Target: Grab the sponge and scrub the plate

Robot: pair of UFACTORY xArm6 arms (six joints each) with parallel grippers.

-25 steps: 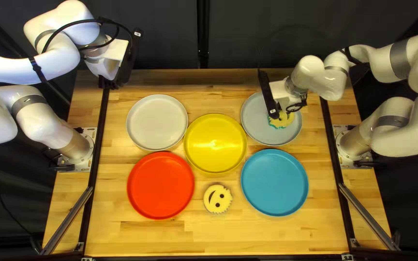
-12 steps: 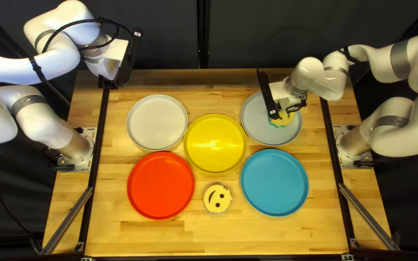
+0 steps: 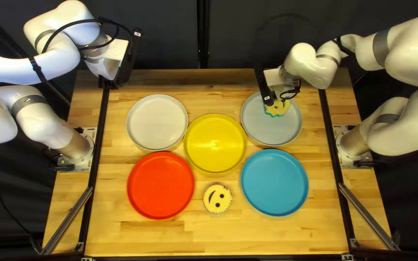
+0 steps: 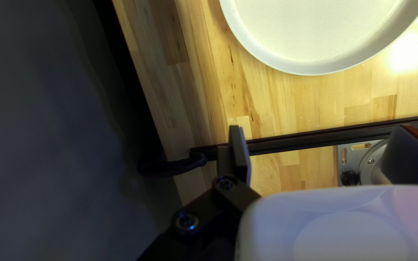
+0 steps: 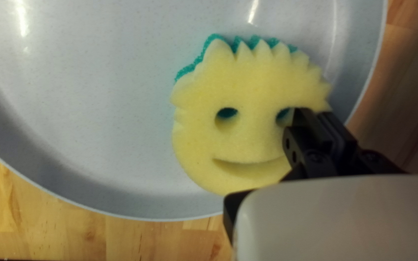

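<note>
Pickup done, scrubbing probably in hand.
The right gripper [image 5: 314, 113] pinches a yellow-and-teal smiley sponge [image 5: 247, 137] on the round grey plate [image 5: 97, 96], toward the table's [image 3: 267, 237] far right corner; strokes likely remain. The left gripper [image 4: 322, 129] gapes, far left corner.

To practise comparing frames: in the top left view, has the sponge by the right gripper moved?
Yes: against the grey plate, the sponge has moved toward the plate's far rim and slightly leftward.
</note>
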